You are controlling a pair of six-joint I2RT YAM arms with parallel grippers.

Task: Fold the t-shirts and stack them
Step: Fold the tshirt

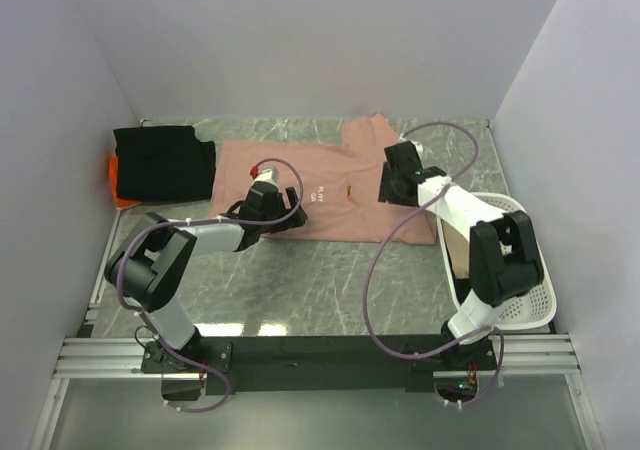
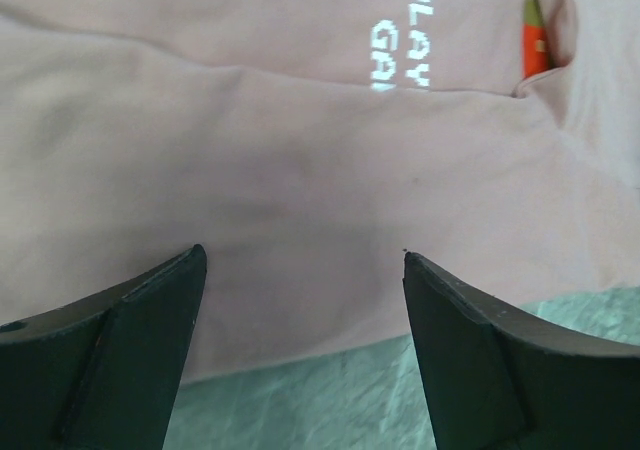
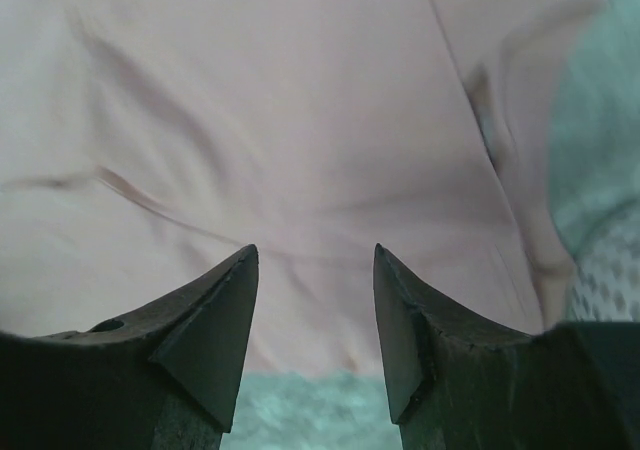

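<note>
Across the bench the pink t-shirt lay spread flat; left fingers stood parted over its near edge, gripping nothing; right fingers likewise released above its right end.

Dusty-pink t-shirt lying mostly flat mid-bench toward the far edge, small white chest text, black t-shirt folded near the far left corner, resting on an orange t-shirt peeking out leftward
</note>
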